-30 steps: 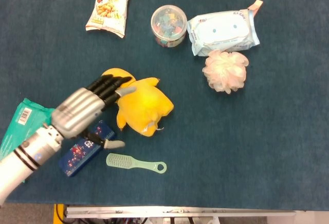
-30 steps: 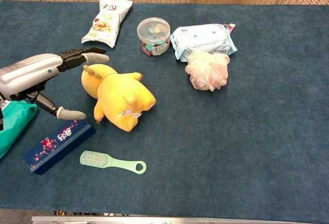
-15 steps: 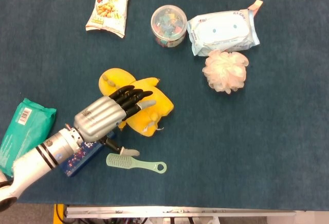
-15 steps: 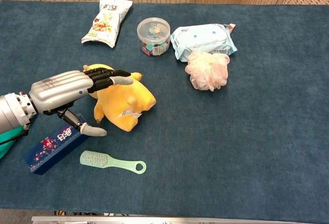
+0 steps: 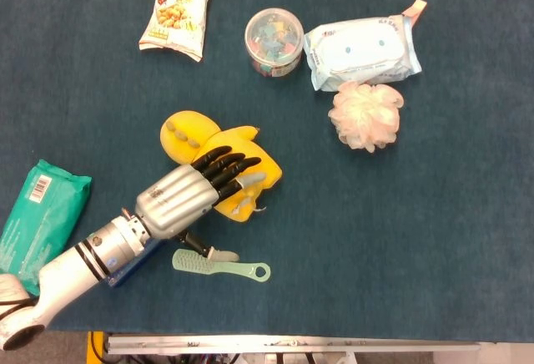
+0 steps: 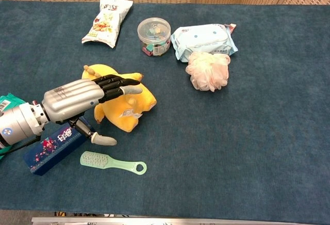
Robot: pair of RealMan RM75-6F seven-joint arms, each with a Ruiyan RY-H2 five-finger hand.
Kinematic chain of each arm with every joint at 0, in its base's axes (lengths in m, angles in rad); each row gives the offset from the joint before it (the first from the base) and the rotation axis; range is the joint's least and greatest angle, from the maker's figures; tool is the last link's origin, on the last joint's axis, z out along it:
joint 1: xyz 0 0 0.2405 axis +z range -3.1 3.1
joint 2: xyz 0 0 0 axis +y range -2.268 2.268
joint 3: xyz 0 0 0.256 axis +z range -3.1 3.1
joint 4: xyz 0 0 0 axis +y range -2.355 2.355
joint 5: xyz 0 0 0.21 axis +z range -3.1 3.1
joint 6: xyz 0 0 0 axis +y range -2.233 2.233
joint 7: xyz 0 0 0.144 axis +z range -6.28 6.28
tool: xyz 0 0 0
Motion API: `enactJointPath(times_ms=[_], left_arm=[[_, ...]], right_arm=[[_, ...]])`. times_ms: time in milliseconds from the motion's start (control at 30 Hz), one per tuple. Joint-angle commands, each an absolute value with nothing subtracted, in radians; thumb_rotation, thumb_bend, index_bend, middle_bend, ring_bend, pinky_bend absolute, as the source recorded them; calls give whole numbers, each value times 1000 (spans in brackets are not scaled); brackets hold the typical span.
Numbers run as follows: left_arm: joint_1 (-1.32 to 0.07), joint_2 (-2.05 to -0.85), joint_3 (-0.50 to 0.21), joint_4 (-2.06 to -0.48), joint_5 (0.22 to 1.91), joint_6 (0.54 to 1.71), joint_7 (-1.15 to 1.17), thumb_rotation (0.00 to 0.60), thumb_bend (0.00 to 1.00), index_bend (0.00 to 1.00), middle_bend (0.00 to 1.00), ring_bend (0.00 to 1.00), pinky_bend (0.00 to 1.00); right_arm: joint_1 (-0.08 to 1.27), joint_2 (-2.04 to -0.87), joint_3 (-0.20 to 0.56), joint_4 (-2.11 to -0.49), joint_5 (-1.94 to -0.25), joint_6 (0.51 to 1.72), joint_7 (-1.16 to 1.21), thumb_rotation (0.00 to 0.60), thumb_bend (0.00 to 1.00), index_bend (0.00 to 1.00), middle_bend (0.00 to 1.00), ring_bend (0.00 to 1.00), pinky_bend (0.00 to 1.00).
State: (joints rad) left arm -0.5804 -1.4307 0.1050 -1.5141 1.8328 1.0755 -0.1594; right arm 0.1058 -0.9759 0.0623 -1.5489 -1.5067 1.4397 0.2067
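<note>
Mint-green plastic, a small brush (image 6: pixel 112 162) lies nearest the table's front edge, its bristled head to the left and a ring at the handle's end, with a dark blue patterned box (image 6: pixel 54 147) just beside it to the left and a green packet (image 5: pixel 40 218) further left. Above these, the left hand (image 5: pixel 193 198), silver-backed with black fingers, is spread with fingers apart over the yellow plush toy (image 5: pixel 242 168); it holds nothing, the thumb pointing down toward the brush; whether the fingertips touch the plush cannot be told. The toy is soft, bright yellow, lying face down on the blue cloth left of centre, a white tag at its lower edge. Farther back sit a pink bath pouf (image 6: pixel 208 70), a wet-wipes pack (image 6: pixel 202 40), a clear round tub of coloured bits (image 6: pixel 153 35) and a snack bag (image 6: pixel 107 20).
</note>
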Motion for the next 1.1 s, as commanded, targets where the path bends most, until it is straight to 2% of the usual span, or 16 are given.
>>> enactJointPath(times_ms=[33, 633, 900, 1100], left_arm=[[-580, -1444, 108, -1514, 1832, 1086, -154, 213, 20, 10, 0, 0, 0], [-567, -1542, 133, -1407, 1828, 1130, -101, 199, 20, 10, 0, 0, 0], [-571, -1527, 134, -1378, 1807, 1136, -108, 203, 20, 10, 0, 0, 0], [-564, -1502, 124, -1393, 1802, 1184, -133, 204, 20, 10, 0, 0, 0]], right_arm=[[105, -975, 62, -1550, -1506, 1439, 206, 600, 202, 394, 372, 247, 267], [105, -972, 64, -1560, -1500, 1433, 192, 600, 203, 395, 371, 248, 267], [103, -973, 64, -1564, -1501, 1436, 188, 600, 202, 395, 371, 247, 267], [104, -973, 65, -1567, -1504, 1436, 184, 600, 202, 395, 371, 247, 267]])
